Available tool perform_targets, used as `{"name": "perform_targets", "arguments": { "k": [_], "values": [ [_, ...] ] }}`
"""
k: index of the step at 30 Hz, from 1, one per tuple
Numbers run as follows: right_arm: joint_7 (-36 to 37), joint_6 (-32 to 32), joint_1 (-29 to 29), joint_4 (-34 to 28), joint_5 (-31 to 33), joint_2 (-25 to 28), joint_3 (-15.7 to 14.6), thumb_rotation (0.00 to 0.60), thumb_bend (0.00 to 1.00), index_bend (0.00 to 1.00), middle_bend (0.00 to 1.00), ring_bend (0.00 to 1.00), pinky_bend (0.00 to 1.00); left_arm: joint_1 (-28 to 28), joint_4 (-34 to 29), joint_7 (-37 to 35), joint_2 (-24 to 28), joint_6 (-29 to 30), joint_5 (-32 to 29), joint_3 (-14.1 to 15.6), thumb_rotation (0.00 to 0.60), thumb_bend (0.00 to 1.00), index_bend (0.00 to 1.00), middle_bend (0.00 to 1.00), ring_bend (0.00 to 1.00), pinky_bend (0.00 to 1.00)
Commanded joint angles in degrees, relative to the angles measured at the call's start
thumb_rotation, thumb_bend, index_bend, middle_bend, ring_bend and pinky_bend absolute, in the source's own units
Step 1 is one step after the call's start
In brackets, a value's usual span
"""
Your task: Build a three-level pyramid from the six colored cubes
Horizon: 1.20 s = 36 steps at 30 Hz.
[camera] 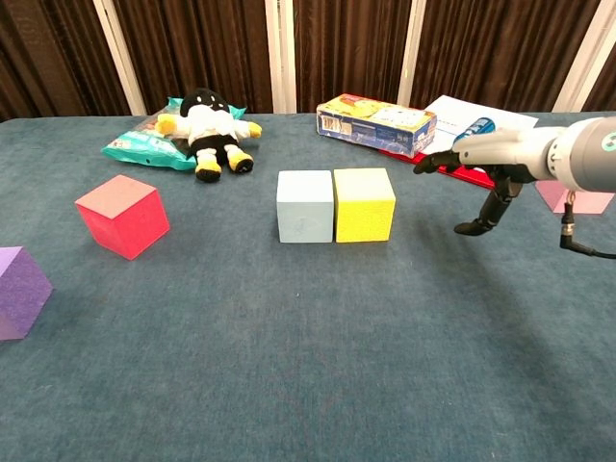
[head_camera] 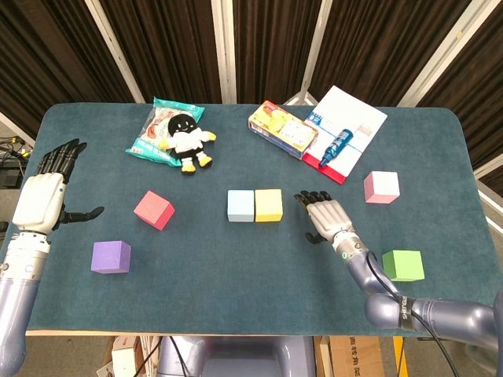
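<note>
A light blue cube [head_camera: 240, 205] [camera: 305, 205] and a yellow cube [head_camera: 269, 204] [camera: 364, 203] stand side by side, touching, mid-table. A red cube [head_camera: 153, 210] [camera: 122, 216] and a purple cube [head_camera: 111, 256] [camera: 17, 292] lie to the left. A pink cube [head_camera: 381, 187] [camera: 575, 195] and a green cube [head_camera: 403, 265] lie to the right. My right hand [head_camera: 326, 215] [camera: 491, 159] hovers open to the right of the yellow cube, apart from it and holding nothing. My left hand [head_camera: 45, 191] is open at the table's left edge.
At the back of the table lie a plush toy [head_camera: 185, 139] on a snack bag [head_camera: 157, 132], a yellow box [head_camera: 282, 129], and a white booklet [head_camera: 346, 126] with a blue bottle [head_camera: 335, 147]. The table's right edge runs well past the pink cube.
</note>
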Motion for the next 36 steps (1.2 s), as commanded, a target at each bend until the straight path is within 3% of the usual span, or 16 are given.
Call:
{"name": "perform_targets", "arguments": {
  "k": [1, 36],
  "values": [
    [-0.6, 0.1, 0.2, -0.1, 0.6, -0.5, -0.4, 0.600, 0.38, 0.00, 0.02, 0.00, 0.00, -0.1, 0.1, 0.0, -0.1, -0.2, 0.0, 0.1, 0.600, 0.08, 0.00, 0.01, 0.00, 0.00],
    [-2.1, -1.0, 1.3, 1.3, 3.9, -4.0, -1.4, 0.600, 0.38, 0.00, 0.03, 0.00, 0.00, -0.2, 0.7, -0.2, -0.2, -0.5, -0.4, 0.1, 0.600, 0.08, 0.00, 0.01, 0.00, 0.00]
  ]
}}
